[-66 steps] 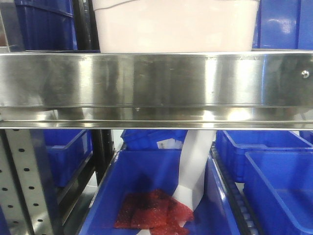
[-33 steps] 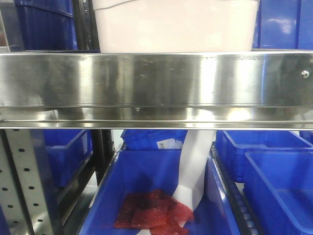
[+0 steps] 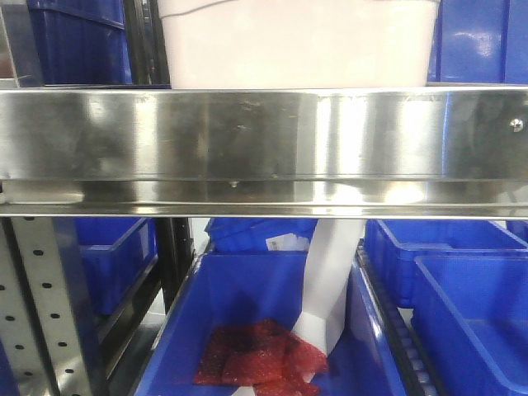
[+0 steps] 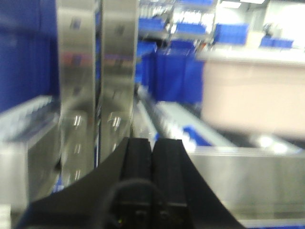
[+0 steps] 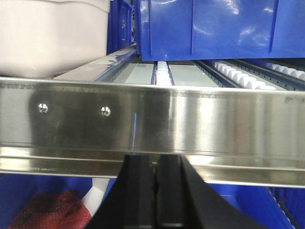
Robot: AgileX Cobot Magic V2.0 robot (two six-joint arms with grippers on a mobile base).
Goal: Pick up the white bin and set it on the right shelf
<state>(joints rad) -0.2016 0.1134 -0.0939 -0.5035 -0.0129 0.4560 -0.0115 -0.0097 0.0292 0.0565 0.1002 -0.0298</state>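
Steel right shelf [image 3: 264, 136], white bin [image 3: 297, 41] on it, red mesh [image 3: 256, 355] in blue bin [image 3: 247, 289] below, both jaws closed, empty

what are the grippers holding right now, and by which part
Nothing. The left gripper and right gripper are both shut with nothing between the fingers; the white bin sits untouched on the shelf.

No legible text, brand, number or sign in any view. A small white label [image 3: 285, 242] lies in a blue bin [image 3: 247, 233] under the shelf rail, front view — print too small to read. Left wrist view is blurred — nothing readable there.
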